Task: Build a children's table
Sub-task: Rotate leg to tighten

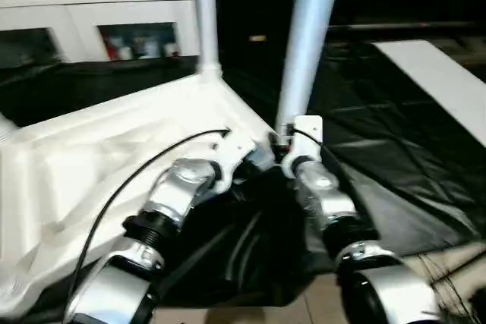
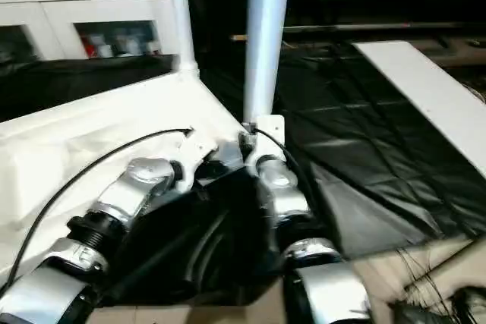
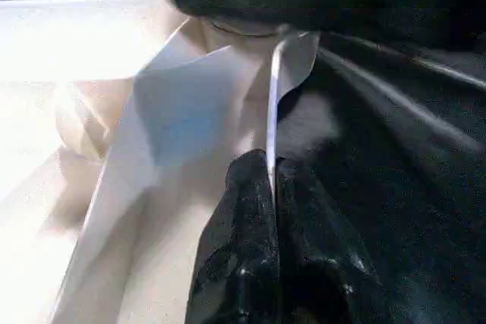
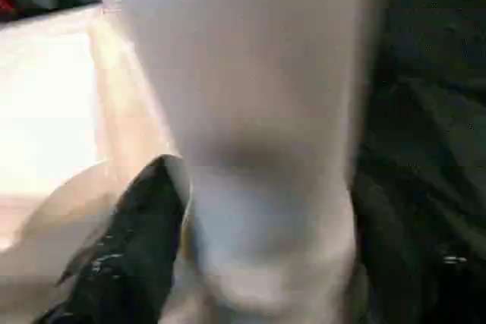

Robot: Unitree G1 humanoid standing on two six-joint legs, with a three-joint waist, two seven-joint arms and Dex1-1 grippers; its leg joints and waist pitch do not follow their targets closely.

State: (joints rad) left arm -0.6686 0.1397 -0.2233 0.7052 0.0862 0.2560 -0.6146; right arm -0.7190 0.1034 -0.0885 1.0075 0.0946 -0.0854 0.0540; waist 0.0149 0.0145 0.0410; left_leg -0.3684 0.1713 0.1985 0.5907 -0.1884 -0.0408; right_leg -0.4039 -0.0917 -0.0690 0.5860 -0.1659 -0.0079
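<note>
Legs of the children's table (image 1: 99, 149) are seen pointing upward: the white top lies upside down on the big table (image 1: 425, 149), which is draped in black sheeting, and two legs stand in its corner sockets. The near leg (image 1: 307, 43) rises at the corner closest to the forearms, the far leg (image 1: 205, 13) behind it. The left gripper (image 3: 271, 180) is pressed together on the thin rim of the top. The right gripper (image 4: 258, 225) is set around the base of the near leg, one black finger (image 4: 144, 225) lying against it. A white cabinet (image 1: 91, 5) is seen behind
</note>
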